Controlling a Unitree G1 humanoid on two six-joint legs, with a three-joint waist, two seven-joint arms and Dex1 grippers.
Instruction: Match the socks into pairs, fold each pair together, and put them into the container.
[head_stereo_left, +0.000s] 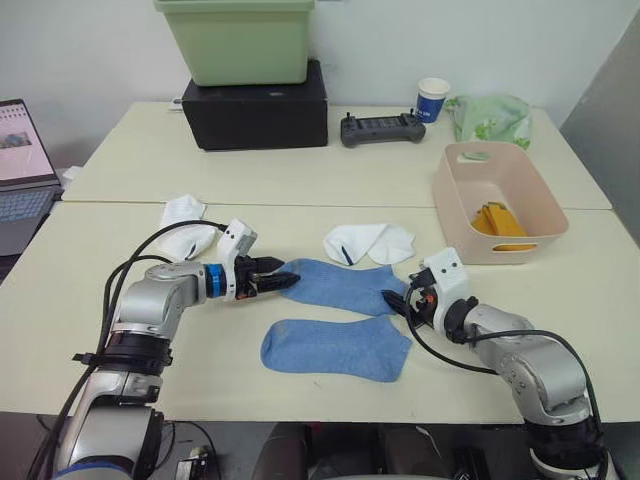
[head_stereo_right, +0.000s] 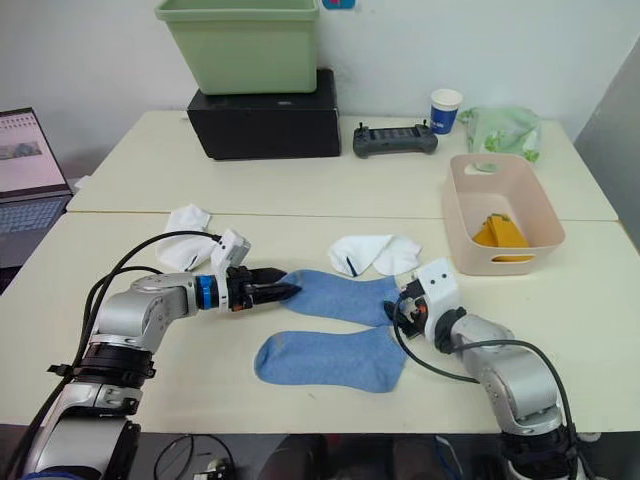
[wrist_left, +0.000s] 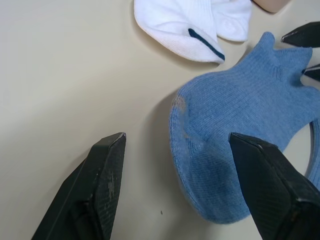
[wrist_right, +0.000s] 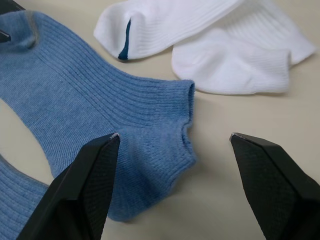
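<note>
upper blue sock lies lengthwise between the two open grippers

the farther of the two light blue ribbed ankle socks (head_stereo_left: 345, 284) lies flat on the cream table (head_stereo_left: 300, 190), its long axis running left to right, straight from one gripper to the other. its toe end points at the left gripper (head_stereo_left: 283, 279); its cuff end points at the right gripper (head_stereo_left: 399, 301). in the left wrist view the left gripper's jaws are spread, one black finger (wrist_left: 265, 180) over the rounded toe and the other on bare table. in the right wrist view the right gripper's jaws are spread too, straddling the cuff corner. each arm sits at its own end, so neither is clearly nearer; judging from this, a close-and-lift from both ends would carry the sock.

the second light blue sock (head_stereo_left: 335, 349) lies just nearer the robot, roughly parallel, its cuff end near the first one's; whether they touch is unclear. laying the farther sock over it looks like the coming step.

the white sock with a thin dark mark (head_stereo_left: 366, 243) sits just beyond the blue ones; another white sock (head_stereo_left: 185, 225) lies well apart to the left. the pale pink rectangular plastic tub (head_stereo_left: 455, 205) stands at the right with folded mustard-orange socks (head_stereo_left: 497, 220) inside.
</note>
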